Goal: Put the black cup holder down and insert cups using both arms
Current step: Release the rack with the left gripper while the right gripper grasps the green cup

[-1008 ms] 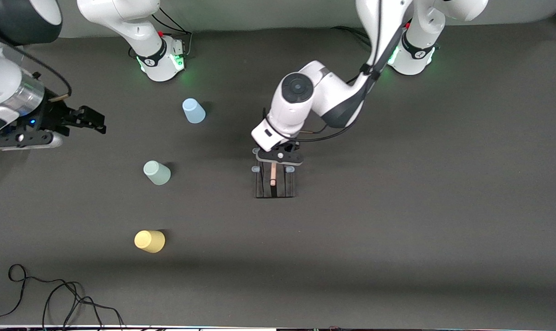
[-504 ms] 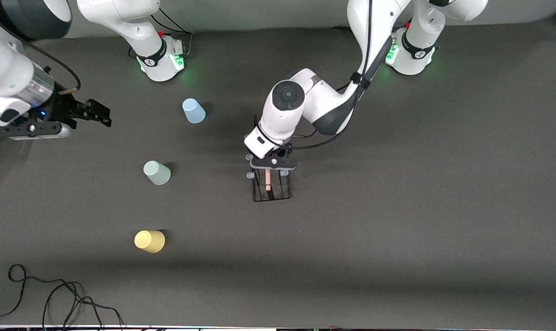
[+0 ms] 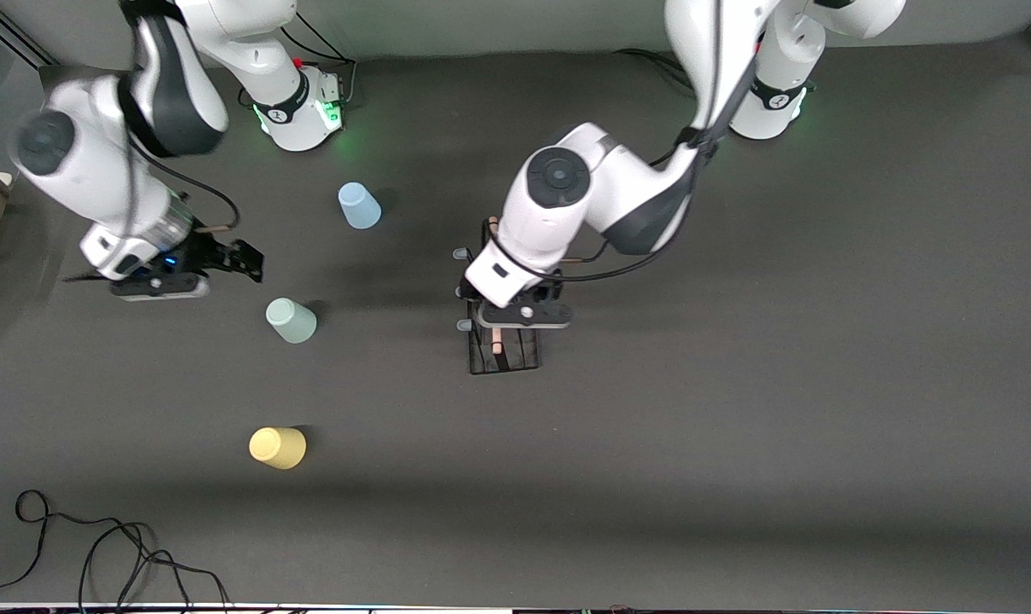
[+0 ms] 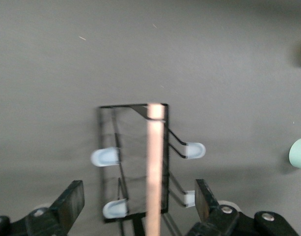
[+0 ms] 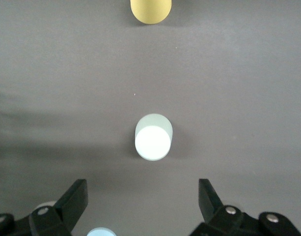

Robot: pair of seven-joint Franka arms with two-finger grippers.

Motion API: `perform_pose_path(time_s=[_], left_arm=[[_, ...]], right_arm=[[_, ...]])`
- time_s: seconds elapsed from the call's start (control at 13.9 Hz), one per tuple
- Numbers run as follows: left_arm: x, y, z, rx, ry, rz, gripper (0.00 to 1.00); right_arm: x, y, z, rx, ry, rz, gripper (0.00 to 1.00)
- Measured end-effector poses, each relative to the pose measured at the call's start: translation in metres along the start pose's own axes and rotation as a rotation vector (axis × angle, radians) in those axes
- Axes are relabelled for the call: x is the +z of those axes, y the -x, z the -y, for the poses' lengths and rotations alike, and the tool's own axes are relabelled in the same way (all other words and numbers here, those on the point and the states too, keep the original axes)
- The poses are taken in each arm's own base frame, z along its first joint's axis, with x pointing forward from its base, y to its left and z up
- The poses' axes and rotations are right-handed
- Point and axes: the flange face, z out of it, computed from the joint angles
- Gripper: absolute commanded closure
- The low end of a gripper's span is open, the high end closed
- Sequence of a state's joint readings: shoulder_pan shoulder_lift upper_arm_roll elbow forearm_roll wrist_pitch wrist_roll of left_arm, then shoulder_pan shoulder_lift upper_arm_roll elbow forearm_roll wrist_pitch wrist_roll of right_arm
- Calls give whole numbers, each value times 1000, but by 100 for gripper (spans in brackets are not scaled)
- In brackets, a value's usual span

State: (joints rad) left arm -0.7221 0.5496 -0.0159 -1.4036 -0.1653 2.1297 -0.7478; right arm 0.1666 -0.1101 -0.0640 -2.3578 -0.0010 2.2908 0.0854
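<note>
Now placed: black wire cup holder (image 3: 503,348) with wooden rod handle, upright on bench.
Left pincer (image 4: 140,204) wide open above it, empty; right pincer (image 5: 143,201) open, empty, over pale green plastic cup (image 5: 153,136); no cups inserted yet.

black cup holder (image 3: 504,351) half hidden by arm

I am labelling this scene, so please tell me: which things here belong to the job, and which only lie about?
For the job:
- black cup holder
- blue cup
- green cup
- yellow cup
- left gripper, open over the holder
- right gripper, open, near the green cup

Just lying about:
- black cable at the table's near edge
</note>
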Motion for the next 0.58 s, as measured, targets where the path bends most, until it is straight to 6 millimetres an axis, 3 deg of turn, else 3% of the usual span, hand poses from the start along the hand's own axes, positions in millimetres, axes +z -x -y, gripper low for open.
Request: perform_pose_path(time_s=[0.29,0.58], left_arm=[[-86,-43,68,-13,-95,-36,0],[-115,-85,170,-46,-159,-59,0]], right_arm=[[83,4,1,-4,5,-49,0],[147,15,-1,-5,10,-81,0]])
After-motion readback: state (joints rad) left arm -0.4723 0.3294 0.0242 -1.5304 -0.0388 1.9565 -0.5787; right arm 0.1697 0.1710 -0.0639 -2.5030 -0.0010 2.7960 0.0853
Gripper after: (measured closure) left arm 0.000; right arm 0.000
